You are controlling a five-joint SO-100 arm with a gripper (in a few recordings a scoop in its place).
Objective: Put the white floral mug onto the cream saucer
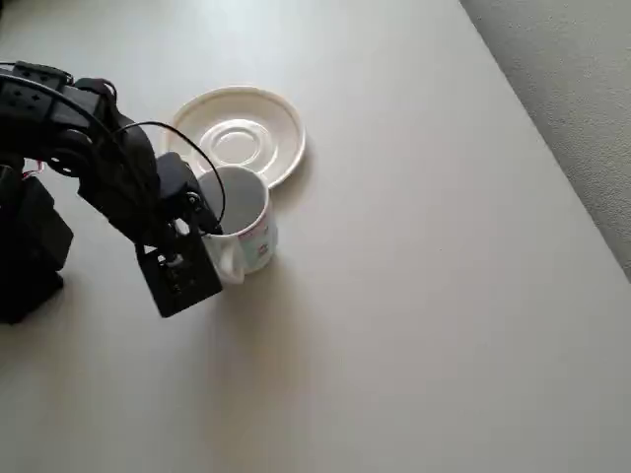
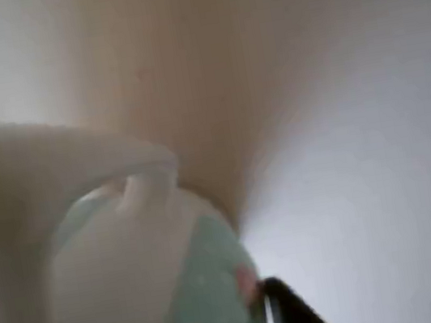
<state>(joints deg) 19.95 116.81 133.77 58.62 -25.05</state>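
The white floral mug (image 1: 246,219) is upright just in front of the cream saucer (image 1: 237,138), and its far rim overlaps the saucer's near edge in the overhead view. My black gripper (image 1: 209,235) is at the mug's left side by the handle, shut on the wall there. I cannot tell whether the mug rests on the table or hangs just above it. The wrist view is a blurred close-up of the mug (image 2: 135,272), showing its handle loop and a pale green print. One dark fingertip (image 2: 290,312) shows at its lower right.
The arm's black base (image 1: 25,246) stands at the left edge. The beige table (image 1: 414,296) stretches open to the right and front. Its right edge runs diagonally, with grey floor (image 1: 582,79) beyond it.
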